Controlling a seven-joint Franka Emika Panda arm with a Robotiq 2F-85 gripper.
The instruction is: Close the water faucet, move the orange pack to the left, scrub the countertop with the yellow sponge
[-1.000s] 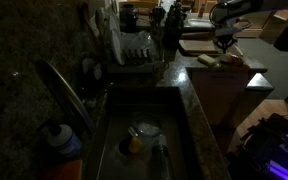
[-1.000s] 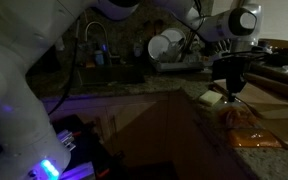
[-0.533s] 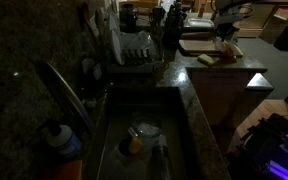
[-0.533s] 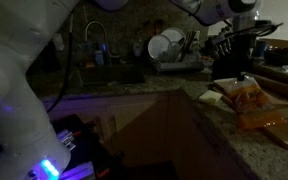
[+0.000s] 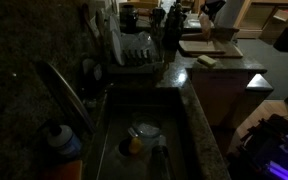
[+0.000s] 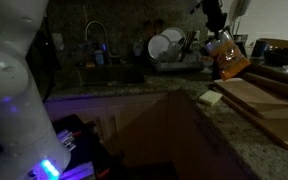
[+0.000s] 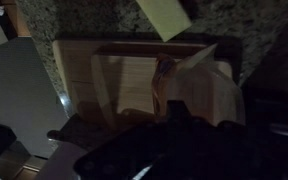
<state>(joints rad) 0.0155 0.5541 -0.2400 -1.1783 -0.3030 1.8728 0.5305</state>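
Observation:
My gripper [image 6: 219, 33] is shut on the top of the orange pack [image 6: 227, 56], which hangs in the air above the wooden boards [image 6: 259, 100]. In the wrist view the pack [image 7: 189, 85] dangles below the dark jaws over a cutting board [image 7: 94, 75]. The yellow sponge [image 6: 211, 98] lies flat on the speckled countertop [image 6: 179, 112] beside the boards; it also shows in an exterior view as the sponge [image 5: 206, 61] and at the wrist view's top edge as the sponge [image 7: 164, 18]. The water faucet [image 5: 59, 92] slants over the sink, far from the gripper [image 5: 207, 20].
A dish rack [image 5: 134, 50] with plates stands behind the sink [image 5: 144, 140], which holds a white dish and a yellow-orange lump. A dark-topped bottle [image 5: 59, 140] stands near the faucet. The countertop ends in a squared edge [image 5: 254, 82] close to the boards.
The gripper has risen from the boards with the orange pack, lifting it clear and carrying it toward the dish rack. The sponge has stayed in place.

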